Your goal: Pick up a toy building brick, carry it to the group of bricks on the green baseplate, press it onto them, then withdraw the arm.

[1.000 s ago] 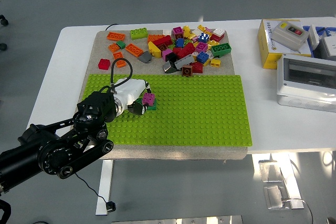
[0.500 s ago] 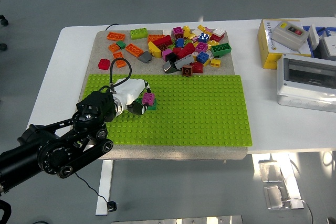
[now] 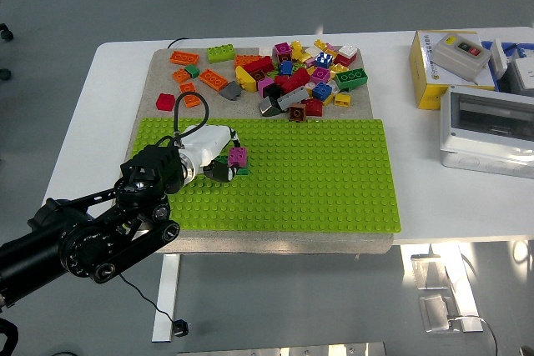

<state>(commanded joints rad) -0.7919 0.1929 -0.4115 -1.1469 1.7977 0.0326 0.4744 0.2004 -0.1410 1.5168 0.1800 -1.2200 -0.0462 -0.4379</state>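
White worktop [image 3: 108,97] carrying a beige mat [image 3: 167,89], on which lies a green baseplate [image 3: 317,181] across the near half. Loose bricks [image 3: 292,77], in orange, red, magenta, yellow, green, blue and grey, lie heaped and scattered on the mat beyond the baseplate's far edge; a single red brick [image 3: 166,102] sits apart at the left. Left robot hand [image 3: 209,156], white-shelled with dark fingers, enters from the lower left on a black arm [image 3: 92,235] and rests over the baseplate's left part. Its fingers are curled against a magenta brick [image 3: 238,156], which sits on a small group of bricks [image 3: 237,168] on the baseplate; whether the fingers truly clasp the brick or merely touch it cannot be told. To the right of the mat, a yellow box [image 3: 438,68] and a grey enclosure with clear lid [image 3: 488,127] stand on the worktop.
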